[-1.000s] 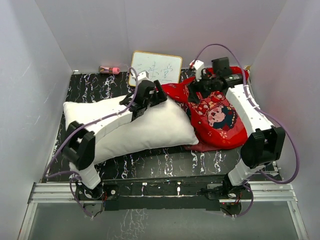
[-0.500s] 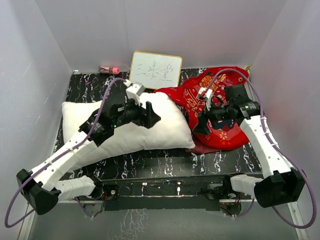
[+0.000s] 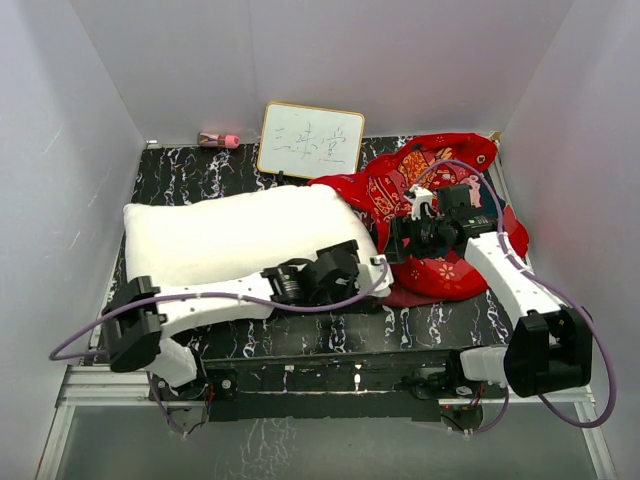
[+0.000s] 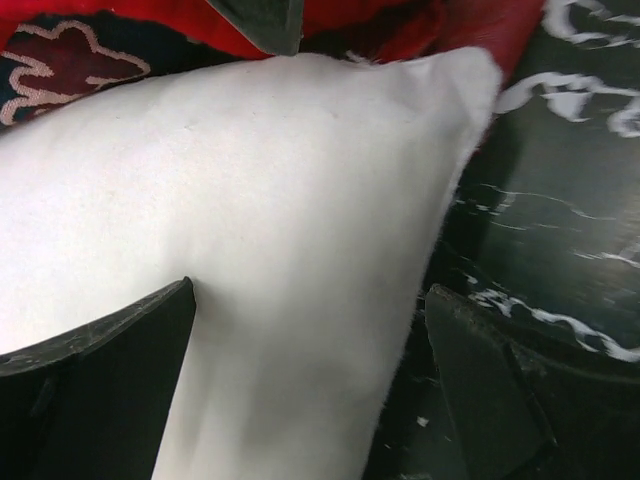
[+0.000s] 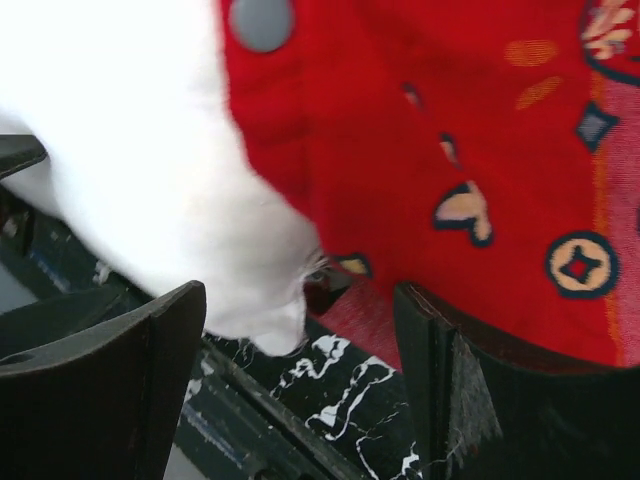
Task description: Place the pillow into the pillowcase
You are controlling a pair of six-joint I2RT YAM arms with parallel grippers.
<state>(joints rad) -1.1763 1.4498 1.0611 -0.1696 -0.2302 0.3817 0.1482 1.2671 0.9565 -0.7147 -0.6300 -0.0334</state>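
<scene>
The white pillow (image 3: 225, 235) lies across the left and middle of the dark marbled table. Its right end touches the crumpled red pillowcase (image 3: 445, 195) at the right. My left gripper (image 3: 368, 277) is low at the pillow's front right corner. In the left wrist view the gripper (image 4: 310, 390) is open, with the pillow's corner (image 4: 260, 210) between the jaws and the pillowcase (image 4: 420, 25) just beyond. My right gripper (image 3: 396, 240) is at the pillowcase's left edge. In the right wrist view it (image 5: 300, 385) is open and empty above the table, the pillow (image 5: 130, 150) to its left and the pillowcase (image 5: 450, 130) to its right.
A small framed whiteboard (image 3: 311, 140) leans on the back wall, with a pink marker (image 3: 218, 140) to its left. White walls close in the left, back and right. A metal rail (image 3: 320, 385) runs along the near table edge by the arm bases.
My left arm has come off the pillow's top and swung down to its front right corner. My right gripper has moved back toward me, to the pillowcase's edge by the pillow. The pillowcase shows more spread out.
</scene>
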